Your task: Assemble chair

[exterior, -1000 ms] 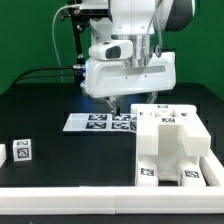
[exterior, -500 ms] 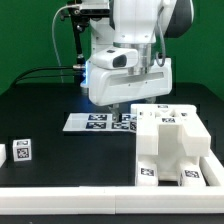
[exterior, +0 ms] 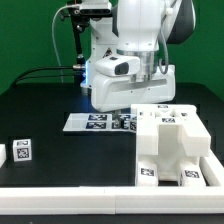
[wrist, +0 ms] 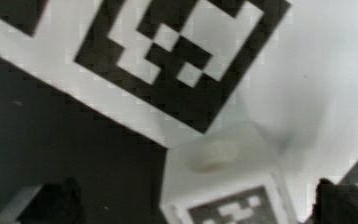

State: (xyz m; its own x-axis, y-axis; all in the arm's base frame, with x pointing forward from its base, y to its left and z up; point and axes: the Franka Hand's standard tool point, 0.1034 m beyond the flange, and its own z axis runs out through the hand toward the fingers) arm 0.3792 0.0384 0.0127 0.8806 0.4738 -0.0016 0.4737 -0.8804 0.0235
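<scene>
Both jaws of the tool stand wide apart, empty, low by the marker board beside the chair parts at the exterior view's right; seemingly reaching for a part, it next needs centring before closing.

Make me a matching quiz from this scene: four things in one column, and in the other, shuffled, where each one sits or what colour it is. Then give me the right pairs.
Things
1. marker board
2. small tagged block
3. large chair part
4. backdrop

Descriptions
A. green
B. standing alone near the exterior view's left edge
C. lying flat on the black table, below the arm
D. bulky and white, on the exterior view's right

Pairs: 1-C, 2-B, 3-D, 4-A
</scene>
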